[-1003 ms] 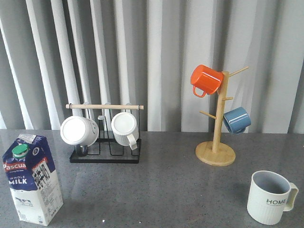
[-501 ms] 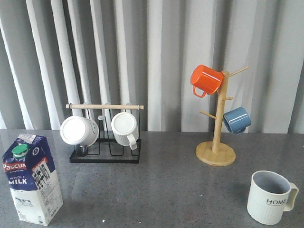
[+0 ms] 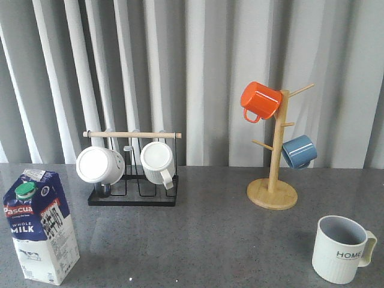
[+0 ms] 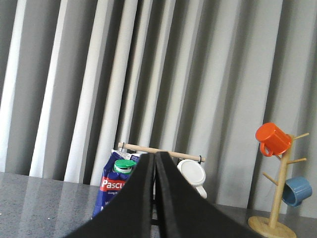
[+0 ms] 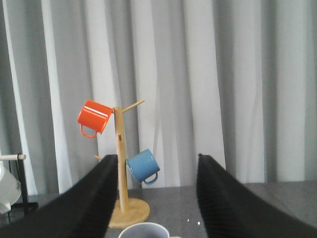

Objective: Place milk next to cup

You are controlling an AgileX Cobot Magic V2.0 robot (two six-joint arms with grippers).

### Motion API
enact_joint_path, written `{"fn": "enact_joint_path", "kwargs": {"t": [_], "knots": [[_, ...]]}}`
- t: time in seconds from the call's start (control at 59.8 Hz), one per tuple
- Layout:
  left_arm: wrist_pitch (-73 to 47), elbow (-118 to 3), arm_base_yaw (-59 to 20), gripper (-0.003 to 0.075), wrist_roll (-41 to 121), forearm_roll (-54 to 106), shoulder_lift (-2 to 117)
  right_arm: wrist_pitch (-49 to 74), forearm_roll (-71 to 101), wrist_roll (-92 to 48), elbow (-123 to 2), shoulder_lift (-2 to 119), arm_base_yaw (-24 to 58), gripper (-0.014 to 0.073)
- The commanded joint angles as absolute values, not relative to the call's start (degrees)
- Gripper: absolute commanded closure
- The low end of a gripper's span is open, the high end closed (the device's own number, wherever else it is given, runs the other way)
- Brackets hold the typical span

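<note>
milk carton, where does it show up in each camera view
Front view: the milk carton stands at the near left of the table, left of the black mug rack.
Left wrist view: low centre-left, its right side hidden behind the shut left gripper.
Right wrist view: not in it; only the rim of the cup shows.
Shared landmark: the wooden mug tree with the orange mug appears in all three.

Left tool: smooth black fingers; right tool: black ribbed fingers
</note>
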State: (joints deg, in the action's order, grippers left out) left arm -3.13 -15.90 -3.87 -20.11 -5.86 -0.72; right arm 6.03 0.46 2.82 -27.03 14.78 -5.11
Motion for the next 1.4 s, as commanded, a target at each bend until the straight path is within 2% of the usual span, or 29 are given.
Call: {"fn": "enact_joint_path", "kwargs": {"t": [0.0, 0.1, 0.284, 0.384, 0.535, 0.702, 0.919, 1.003, 1.203, 1.387], "knots": [[-6.81, -22.98, -3.70, 0.0714, -20.65, -5.68, -1.20, 7.85, 0.41, 3.43, -32.96, 19.55, -5.46, 0.0062], [-7.45, -26.93, -3.70, 0.0713, -20.70, -5.48, -1.20, 7.38, 0.44, 3.55, -34.90, 22.05, -5.46, -0.0002], [-2.46, -27.87, -3.70, 0.0713, -20.70, -5.24, -1.12, 2.97, 1.75, 5.04, -35.28, 23.29, -5.46, 0.0019], [-4.25, -28.16, -3.75, 0.0712, -20.87, -5.08, 0.94, 6.17, -1.39, 4.52, -38.24, 26.77, -5.46, 0.0028], [-11.43, -31.64, -4.05, 0.0687, -20.56, -4.94, 8.38, 15.89, -8.12, 4.52, -49.86, 35.26, -5.46, 0.0029], [-15.48, -36.44, -4.05, 0.0587, -17.26, -4.64, 16.04, 28.50, -14.49, 4.52, -60.84, 44.45, -5.46, 0.0030], [-22.16, -40.11, -4.05, 0.0321, -17.15, -4.76, 22.22, 37.02, -15.62, 3.83, -64.70, 51.12, -5.46, 0.0030], [-21.45, -39.91, -4.05, 0.0262, -17.31, -4.76, 22.77, 36.57, -15.49, 3.89, -64.70, 52.09, -5.46, 0.0030], [-19.26, -39.91, -4.05, 0.0248, -17.32, -4.76, 22.77, 37.09, -13.06, 2.59, -64.70, 53.21, -5.46, 0.0030], [-19.20, -39.91, -4.05, 0.0248, -17.26, -4.76, 22.77, 39.36, -13.31, 1.28, -64.65, 59.54, -5.46, 0.0041]]}}
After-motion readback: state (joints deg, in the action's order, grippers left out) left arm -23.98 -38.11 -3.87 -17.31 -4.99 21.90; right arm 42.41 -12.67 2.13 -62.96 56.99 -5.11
